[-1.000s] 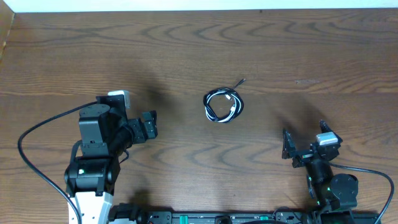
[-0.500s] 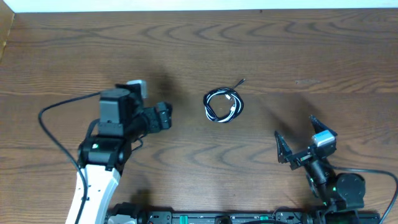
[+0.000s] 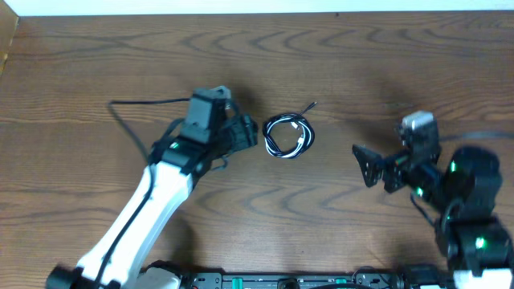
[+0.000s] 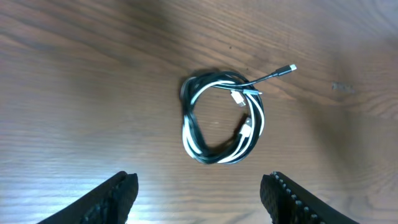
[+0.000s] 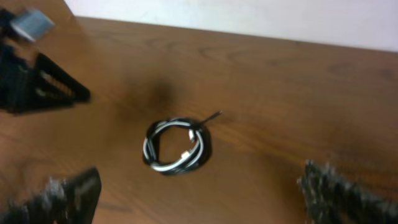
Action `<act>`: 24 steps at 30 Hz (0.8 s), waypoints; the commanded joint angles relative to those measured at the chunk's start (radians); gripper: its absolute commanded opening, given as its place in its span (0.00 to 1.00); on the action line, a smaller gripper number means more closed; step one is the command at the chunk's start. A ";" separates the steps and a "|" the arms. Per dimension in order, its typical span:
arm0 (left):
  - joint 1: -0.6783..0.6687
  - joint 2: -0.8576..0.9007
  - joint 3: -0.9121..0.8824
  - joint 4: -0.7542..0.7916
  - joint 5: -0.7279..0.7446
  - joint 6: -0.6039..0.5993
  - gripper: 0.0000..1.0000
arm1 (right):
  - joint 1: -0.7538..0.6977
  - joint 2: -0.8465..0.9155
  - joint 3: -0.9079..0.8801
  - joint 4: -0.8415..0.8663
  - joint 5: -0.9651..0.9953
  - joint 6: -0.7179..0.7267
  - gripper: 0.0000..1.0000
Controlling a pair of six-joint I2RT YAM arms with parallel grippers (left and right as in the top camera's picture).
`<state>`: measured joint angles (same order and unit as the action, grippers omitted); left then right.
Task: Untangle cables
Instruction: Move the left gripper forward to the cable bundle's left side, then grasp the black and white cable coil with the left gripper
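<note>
The cables lie as one small coil of black and white cords on the wooden table, with a black plug end sticking out to the upper right. The coil also shows in the left wrist view and the right wrist view. My left gripper is open and empty, just left of the coil; its fingers frame the table below the coil. My right gripper is open and empty, well to the right of the coil; its fingers are blurred.
The wooden table fills the view, with a pale wall edge along the far side. The left arm's thick black wire loops over the table at the left. The left gripper shows in the right wrist view at the upper left.
My left arm has reached right and forward, bringing its gripper close to the coil. My right arm has swung up and its gripper has moved toward the coil. The cables have not moved.
</note>
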<state>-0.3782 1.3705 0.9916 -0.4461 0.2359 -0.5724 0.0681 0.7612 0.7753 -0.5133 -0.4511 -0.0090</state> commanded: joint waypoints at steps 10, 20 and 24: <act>-0.084 0.326 0.176 0.073 -0.055 -0.146 0.47 | -0.006 0.252 0.160 -0.110 -0.110 0.124 0.99; -0.134 0.460 0.176 0.142 -0.195 -0.207 0.38 | -0.003 0.303 0.159 -0.138 -0.109 0.159 0.88; -0.151 0.492 0.176 0.149 -0.230 -0.232 0.31 | -0.003 0.315 0.159 -0.139 -0.108 0.158 0.85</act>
<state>-0.5156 1.8378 1.1522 -0.3016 0.0704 -0.7715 0.0685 1.0687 0.9157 -0.6510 -0.5468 0.1352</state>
